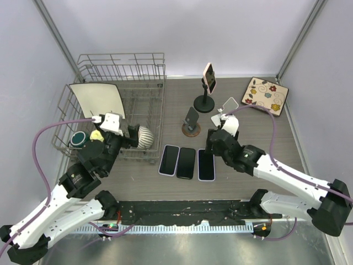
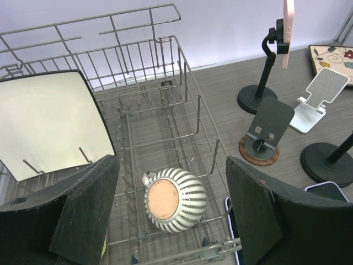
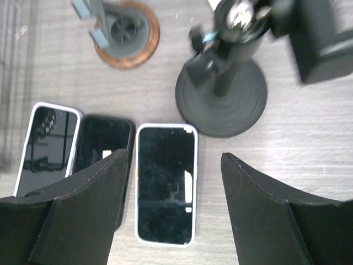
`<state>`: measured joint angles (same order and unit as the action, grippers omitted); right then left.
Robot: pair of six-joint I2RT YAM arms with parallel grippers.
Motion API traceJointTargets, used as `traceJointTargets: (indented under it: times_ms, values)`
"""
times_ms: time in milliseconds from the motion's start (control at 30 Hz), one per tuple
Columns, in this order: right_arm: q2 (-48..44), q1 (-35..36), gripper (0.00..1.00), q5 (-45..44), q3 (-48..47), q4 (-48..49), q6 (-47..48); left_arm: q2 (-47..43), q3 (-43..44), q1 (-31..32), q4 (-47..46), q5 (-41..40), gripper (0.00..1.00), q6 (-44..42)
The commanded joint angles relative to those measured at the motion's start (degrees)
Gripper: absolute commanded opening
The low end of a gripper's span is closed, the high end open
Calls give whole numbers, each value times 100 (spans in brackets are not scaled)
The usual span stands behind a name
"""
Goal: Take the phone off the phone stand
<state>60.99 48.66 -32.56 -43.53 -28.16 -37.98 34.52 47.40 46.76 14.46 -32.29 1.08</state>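
Observation:
A phone in a pink case (image 1: 209, 77) is clamped upright on a tall black stand (image 1: 204, 102) at the back middle of the table; it also shows in the left wrist view (image 2: 288, 26). Three other phones lie flat side by side, the right one white-edged (image 1: 206, 164). My right gripper (image 1: 217, 144) is open and empty, hovering just above that white-edged phone (image 3: 165, 185), with a second black round-base stand (image 3: 222, 102) right behind it. My left gripper (image 1: 132, 137) is open and empty over the dish rack, above a striped cup (image 2: 175, 199).
A wire dish rack (image 1: 155, 88) holds a white plate (image 1: 99, 98), a striped cup (image 1: 145, 136) and a dark bowl (image 1: 79, 139). A small black stand on a wooden base (image 1: 191, 123), a white folding stand (image 1: 229, 105) and a flowered coaster (image 1: 266, 95) stand nearby.

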Motion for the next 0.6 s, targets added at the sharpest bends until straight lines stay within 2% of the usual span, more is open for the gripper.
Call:
traceJointTargets:
  times_ms: [0,267,567]
  values:
    - [-351,-348,74,-445,-358,275,633,-69,15,-18,-171,56,82,32]
    - [-773,-1472,74,64,-499,259,1265,-112,-20,-36,-154,56,82,32]
    - [-598,-2115,75,1127,-770,206,2293,-95,-29,-62,-154,100,82,24]
